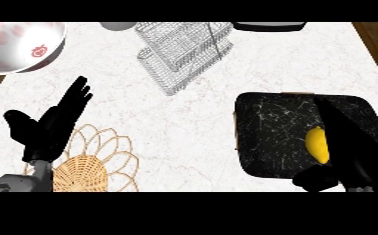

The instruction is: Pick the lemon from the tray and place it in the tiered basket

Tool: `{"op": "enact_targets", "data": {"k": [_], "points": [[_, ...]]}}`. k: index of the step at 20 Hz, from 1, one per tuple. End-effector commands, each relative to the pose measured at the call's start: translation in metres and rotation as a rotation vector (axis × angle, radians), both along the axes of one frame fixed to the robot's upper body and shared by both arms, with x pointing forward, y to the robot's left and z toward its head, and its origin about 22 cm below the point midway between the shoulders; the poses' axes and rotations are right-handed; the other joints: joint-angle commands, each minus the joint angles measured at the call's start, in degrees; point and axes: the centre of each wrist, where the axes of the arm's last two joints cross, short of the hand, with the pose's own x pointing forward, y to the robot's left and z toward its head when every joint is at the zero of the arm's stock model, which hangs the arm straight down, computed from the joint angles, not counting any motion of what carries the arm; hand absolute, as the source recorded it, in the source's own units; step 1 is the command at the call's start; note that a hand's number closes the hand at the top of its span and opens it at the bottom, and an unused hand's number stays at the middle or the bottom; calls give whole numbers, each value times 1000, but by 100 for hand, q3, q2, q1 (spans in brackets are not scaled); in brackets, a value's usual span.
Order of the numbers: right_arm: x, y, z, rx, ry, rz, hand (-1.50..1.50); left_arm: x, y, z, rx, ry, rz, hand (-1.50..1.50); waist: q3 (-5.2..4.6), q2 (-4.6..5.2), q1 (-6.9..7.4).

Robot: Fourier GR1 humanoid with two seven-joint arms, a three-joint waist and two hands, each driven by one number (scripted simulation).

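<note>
Head view, everything placed from the black tray (280, 129). Near its middle: the lemon (317, 145), yellow, long axis running roughly up and down the view, toward and away from the robot. Directly against the lemon's right side: the right hand (341, 144), dark against the dark tray, fingers stretched long across the tray past the fruit, thumb apparently low at the tray's near edge. Contact likely but hard to confirm; fingers look straight, not yet wrapped round the fruit, so open and holding nothing. Far left of the tray: the left hand (52, 124), open, fingers up, resting above a woven trivet (85, 171). Up and left of the tray: the wire tiered basket (181, 51). Clearly the nearer hand for the lemon: the right.
</note>
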Motion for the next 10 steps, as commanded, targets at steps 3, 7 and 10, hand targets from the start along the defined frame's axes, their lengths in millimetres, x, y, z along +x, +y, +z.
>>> {"op": "enact_targets", "data": {"k": [3,7,10], "points": [[14,11,-43,-59,123,-158,-150,5,7,6,6,3,5,0,13,0,-53],[41,4,-37,-63,88,-171,-150,14,-2,5,-1,0,20,0,13,0,-77],[19,-8,-60,-118,91,-166,-150,-10,-5,-7,2,5,-14,0,14,-16,-87]]}}
